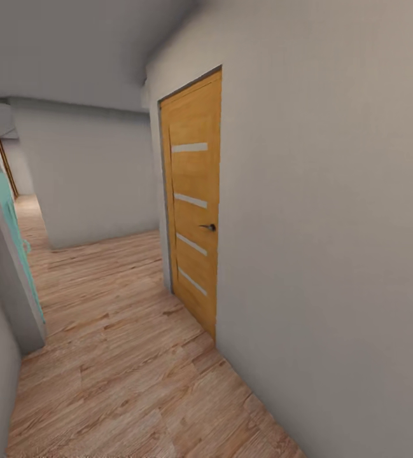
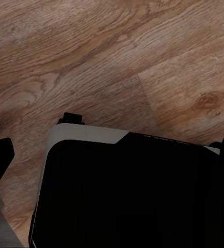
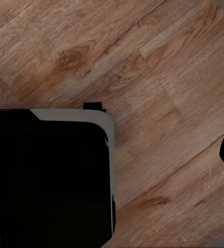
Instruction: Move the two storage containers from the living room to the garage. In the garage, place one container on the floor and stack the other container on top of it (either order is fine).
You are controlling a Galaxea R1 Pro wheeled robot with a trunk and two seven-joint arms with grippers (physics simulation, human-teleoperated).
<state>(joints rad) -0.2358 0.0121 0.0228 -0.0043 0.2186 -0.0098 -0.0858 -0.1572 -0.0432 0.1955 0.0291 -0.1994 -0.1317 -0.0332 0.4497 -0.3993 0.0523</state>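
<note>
The robot stands in a hallway on wood plank floor [image 1: 117, 356] beside a closed wooden door [image 1: 193, 210], no storage containers visible, each pincer's state impossible to tell, and its black base [image 2: 127, 196] may clip the grey wall [image 1: 333, 254] if steered tight.

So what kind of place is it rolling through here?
Most likely a hallway inside a home: a wood plank floor, plain pale walls, and a closed wooden door with a handle on one side.
</note>
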